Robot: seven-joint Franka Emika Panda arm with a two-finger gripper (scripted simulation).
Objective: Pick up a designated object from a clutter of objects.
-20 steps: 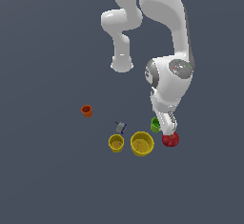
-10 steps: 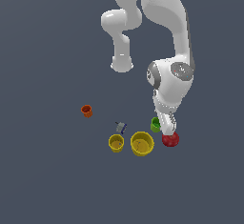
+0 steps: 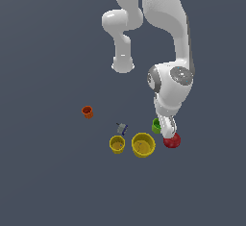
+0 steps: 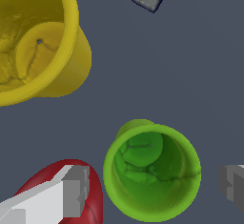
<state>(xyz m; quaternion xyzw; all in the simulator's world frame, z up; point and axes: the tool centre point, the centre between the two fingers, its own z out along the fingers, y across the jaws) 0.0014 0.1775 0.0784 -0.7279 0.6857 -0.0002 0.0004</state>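
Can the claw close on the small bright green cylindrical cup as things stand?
Probably yes: the open claw straddles the small bright green cylindrical cup, though one finger overlaps the red round fruit.

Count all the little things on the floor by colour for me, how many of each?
Yellow: 2, the big yellow cup and the small yellow cup
Green: 1, the green cup
Orange: 1, the orange cup
Red: 1, the red fruit
Grey-blue: 1, the grey-blue piece
Total: 6

No legible text, labels or numbers anywhere.
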